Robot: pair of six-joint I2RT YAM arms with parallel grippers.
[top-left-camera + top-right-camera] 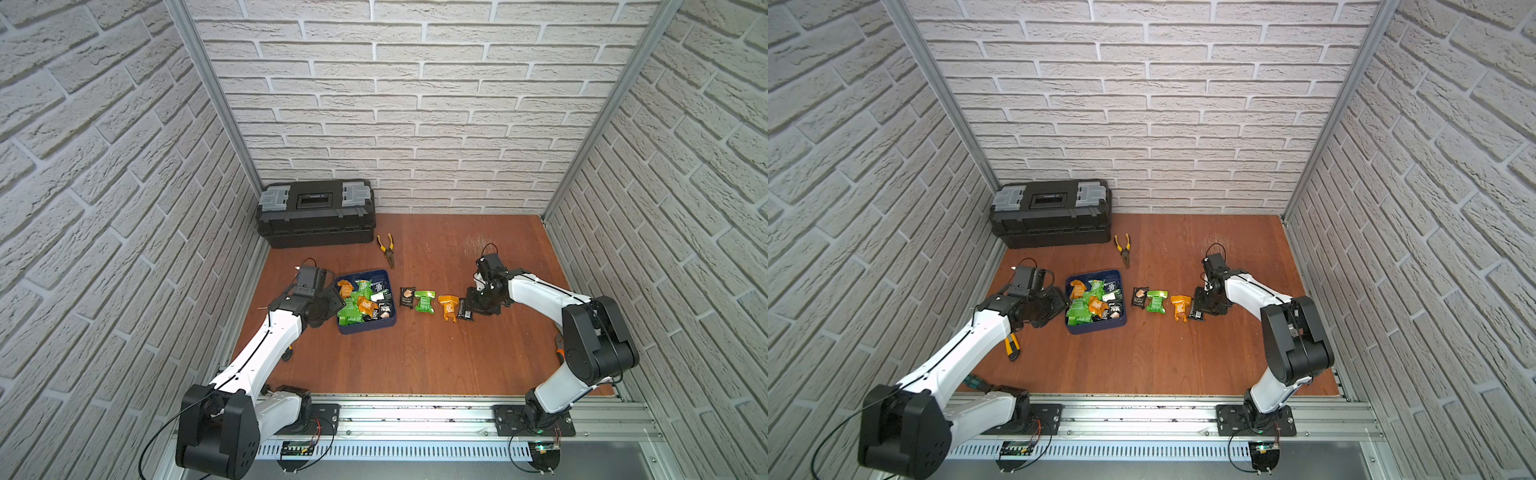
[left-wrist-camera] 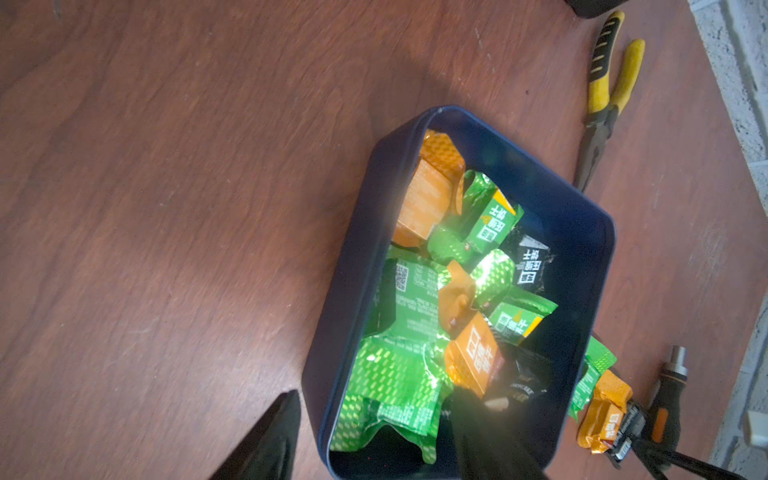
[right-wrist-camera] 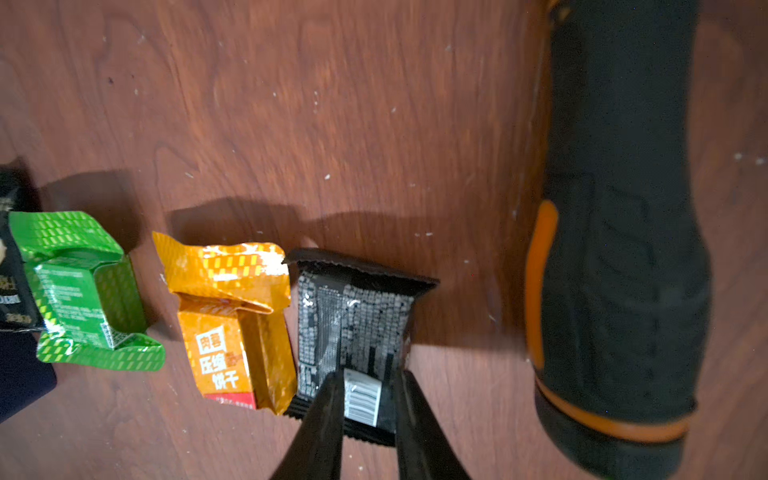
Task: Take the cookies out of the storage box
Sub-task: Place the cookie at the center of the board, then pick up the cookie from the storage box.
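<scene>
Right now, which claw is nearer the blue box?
Left. The left claw straddles the blue box's wall, half outside, half over the packets inside. The right claw is at the black packet, the laid-out one farthest from the box.

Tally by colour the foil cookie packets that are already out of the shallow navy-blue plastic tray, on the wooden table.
Black foil cookie packets: 2
Green foil cookie packet: 1
Orange foil cookie packet: 1
Total: 4
</scene>
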